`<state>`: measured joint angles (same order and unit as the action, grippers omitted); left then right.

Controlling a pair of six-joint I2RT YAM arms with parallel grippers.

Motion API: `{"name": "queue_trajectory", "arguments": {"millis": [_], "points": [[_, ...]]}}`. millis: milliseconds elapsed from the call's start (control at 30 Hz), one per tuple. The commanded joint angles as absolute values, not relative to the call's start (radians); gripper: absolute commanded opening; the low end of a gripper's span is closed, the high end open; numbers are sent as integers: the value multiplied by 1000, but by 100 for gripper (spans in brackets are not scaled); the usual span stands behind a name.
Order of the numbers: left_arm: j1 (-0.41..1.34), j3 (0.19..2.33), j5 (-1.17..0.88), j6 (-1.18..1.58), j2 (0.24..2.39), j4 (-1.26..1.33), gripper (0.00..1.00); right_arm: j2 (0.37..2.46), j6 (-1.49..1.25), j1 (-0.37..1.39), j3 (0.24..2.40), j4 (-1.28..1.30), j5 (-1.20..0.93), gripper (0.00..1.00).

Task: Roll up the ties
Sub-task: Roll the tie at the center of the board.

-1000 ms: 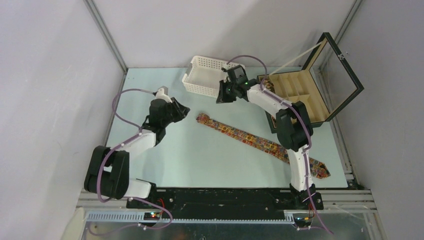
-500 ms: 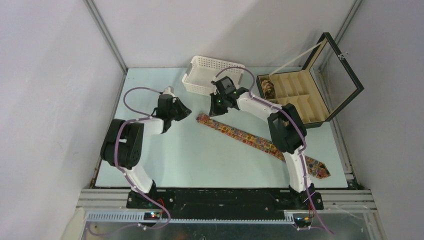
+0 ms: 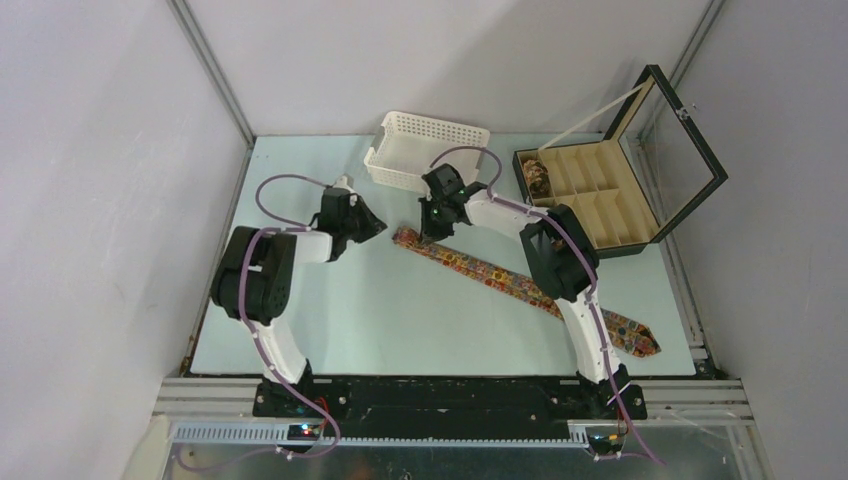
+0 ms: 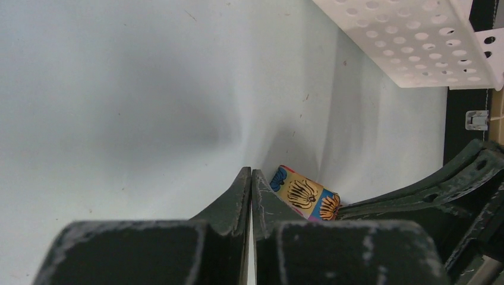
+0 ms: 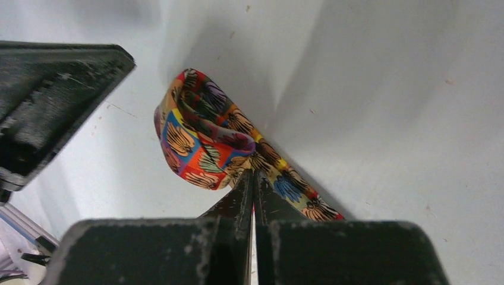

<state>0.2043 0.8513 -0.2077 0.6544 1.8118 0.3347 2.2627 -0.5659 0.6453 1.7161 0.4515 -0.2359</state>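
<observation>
One patterned tie (image 3: 520, 285) lies flat and diagonal on the table, narrow end at centre, wide end at front right. In the right wrist view the narrow end (image 5: 199, 139) is folded over into a small loop. My right gripper (image 5: 252, 176) is shut, its tips down on the tie just behind that loop; from above it shows over the narrow end (image 3: 432, 226). My left gripper (image 4: 251, 173) is shut and empty, just left of the tie's end (image 4: 303, 195); from above it sits to the left (image 3: 373, 222). A coiled tie (image 3: 537, 178) sits in the box.
A white perforated basket (image 3: 400, 165) stands behind the grippers, also in the left wrist view (image 4: 416, 41). An open black compartmented box (image 3: 600, 200) with a raised glass lid stands at back right. Grey walls close in both sides.
My right gripper has come down from beside the basket onto the tie's narrow end. My left arm has lowered its gripper, close to that end.
</observation>
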Motion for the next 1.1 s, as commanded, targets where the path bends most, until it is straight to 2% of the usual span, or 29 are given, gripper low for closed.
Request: {"name": "queue_trajectory", "arguments": {"millis": [0, 1067], "points": [[201, 885, -245, 637, 1834, 375, 5, 2286, -591, 654, 1780, 430, -243, 0], [201, 884, -291, 617, 1849, 379, 0, 2416, -659, 687, 1929, 374, -317, 0]]}}
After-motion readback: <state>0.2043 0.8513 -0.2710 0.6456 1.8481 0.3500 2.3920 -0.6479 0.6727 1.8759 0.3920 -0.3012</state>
